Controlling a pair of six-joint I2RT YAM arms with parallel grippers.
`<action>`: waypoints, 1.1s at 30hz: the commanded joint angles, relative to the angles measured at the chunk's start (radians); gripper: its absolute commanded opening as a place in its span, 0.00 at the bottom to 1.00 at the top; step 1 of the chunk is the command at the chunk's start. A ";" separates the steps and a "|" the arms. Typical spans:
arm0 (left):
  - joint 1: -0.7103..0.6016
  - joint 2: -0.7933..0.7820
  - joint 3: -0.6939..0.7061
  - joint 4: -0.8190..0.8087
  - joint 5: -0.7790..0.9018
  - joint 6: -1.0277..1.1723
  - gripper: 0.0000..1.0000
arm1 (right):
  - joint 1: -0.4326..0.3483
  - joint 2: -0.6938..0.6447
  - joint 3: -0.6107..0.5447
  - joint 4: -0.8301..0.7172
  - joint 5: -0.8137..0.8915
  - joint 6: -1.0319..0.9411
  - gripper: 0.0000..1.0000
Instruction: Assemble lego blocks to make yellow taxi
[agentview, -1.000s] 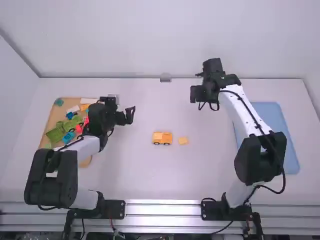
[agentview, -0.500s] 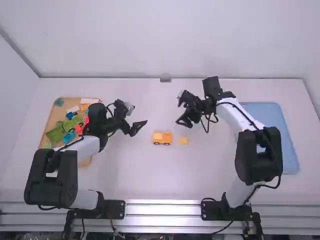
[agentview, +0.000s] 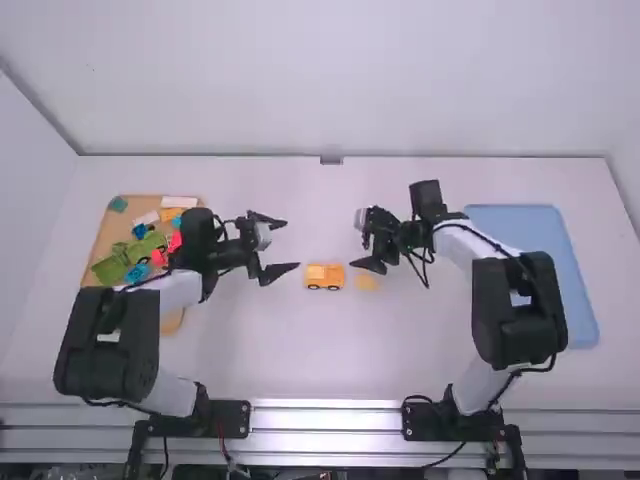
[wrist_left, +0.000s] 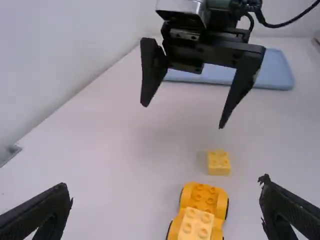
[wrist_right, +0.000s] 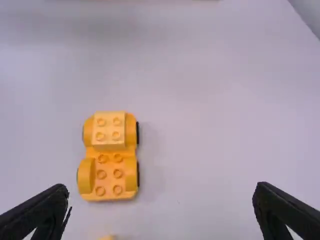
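In the high view, my left gripper (agentview: 291, 243) stands open left of the yellow wheeled car (agentview: 325, 277), and my right gripper (agentview: 357, 241) is open above and beyond the small yellow block (agentview: 367, 283). That block lies just right of the car, apart from it. The left wrist view has my left gripper (wrist_left: 166, 191) spread and empty, with the car (wrist_left: 204, 196) and the loose block (wrist_left: 219, 163) ahead. My right gripper (wrist_right: 162, 191) is also empty in its wrist view; a paler block (wrist_right: 108, 136) sits on one end of the car (wrist_right: 110, 175).
A wooden tray (agentview: 96, 240) of mixed coloured blocks lies at the far left, partly under the left arm. At the right, a blue tray (agentview: 545, 235) is partly covered by the right arm.
The right gripper has come down and toward the car, its fingers now visibly spread. My left gripper has shifted right and turned, its fingers still spread apart. Car and loose block have not moved.
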 joint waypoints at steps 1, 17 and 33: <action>-0.028 0.044 0.014 0.019 0.051 0.025 0.99 | -0.031 -0.004 -0.043 0.006 -0.041 -0.039 0.98; -0.106 0.210 0.120 0.018 0.048 0.025 0.99 | -0.140 0.282 -0.099 0.284 -0.239 0.051 0.98; -0.106 0.216 0.121 -0.016 0.049 0.025 0.99 | -0.138 0.356 -0.085 0.187 -0.175 -0.209 0.90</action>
